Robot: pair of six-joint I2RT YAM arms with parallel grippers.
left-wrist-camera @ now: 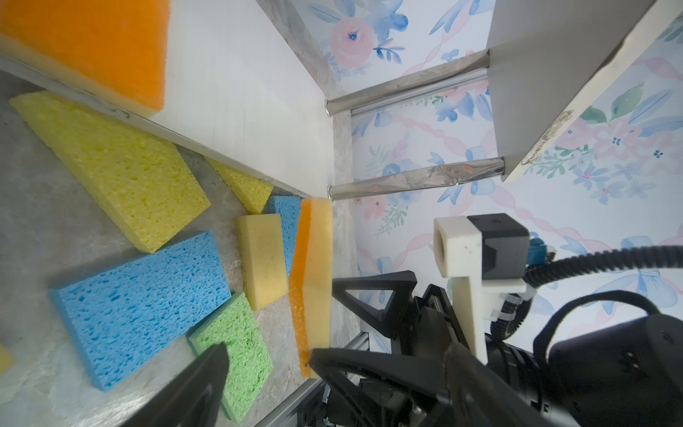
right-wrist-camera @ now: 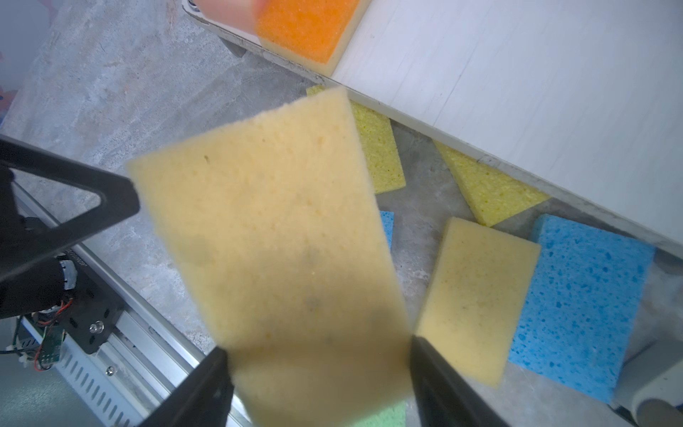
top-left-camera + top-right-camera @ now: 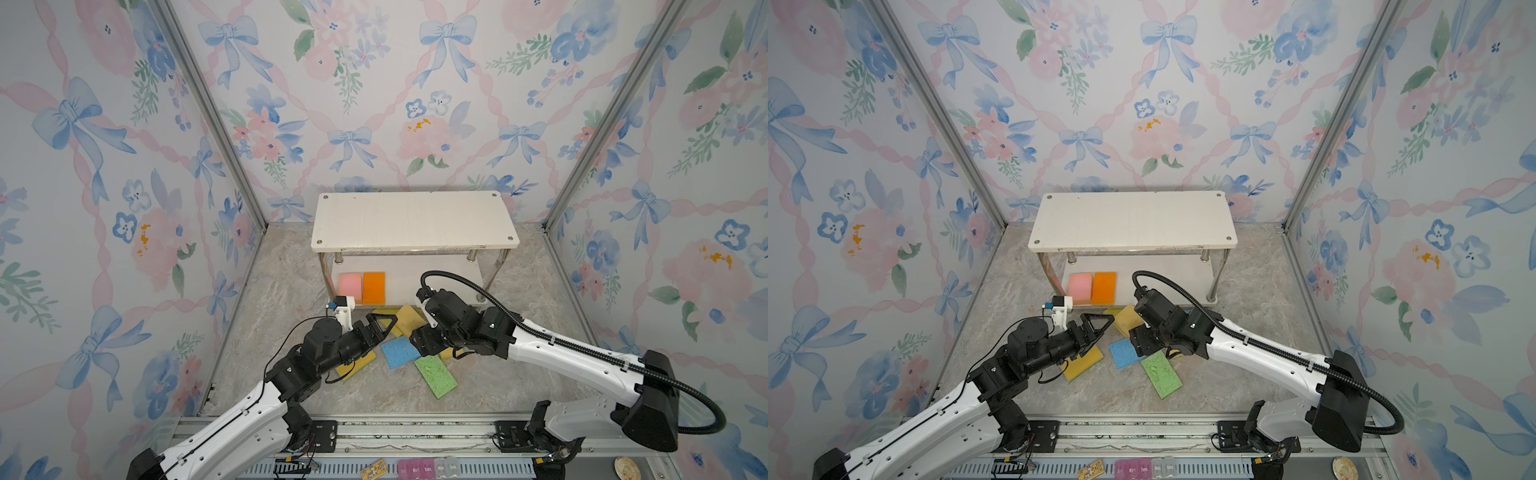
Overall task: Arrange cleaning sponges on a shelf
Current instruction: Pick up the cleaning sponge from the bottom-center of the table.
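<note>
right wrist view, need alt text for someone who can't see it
A tan sponge, close and blurred, fills mid-frame, held between the black jaws of the right gripper. Behind it, yellow sponges, a second tan sponge and a blue sponge lie loose on the marbled floor beside the shelf, whose white lower board carries an orange sponge.

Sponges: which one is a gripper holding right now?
The tan sponge with an orange face. It alone is clamped in the right gripper and held roughly level in the air. The rest lie flat.
</note>
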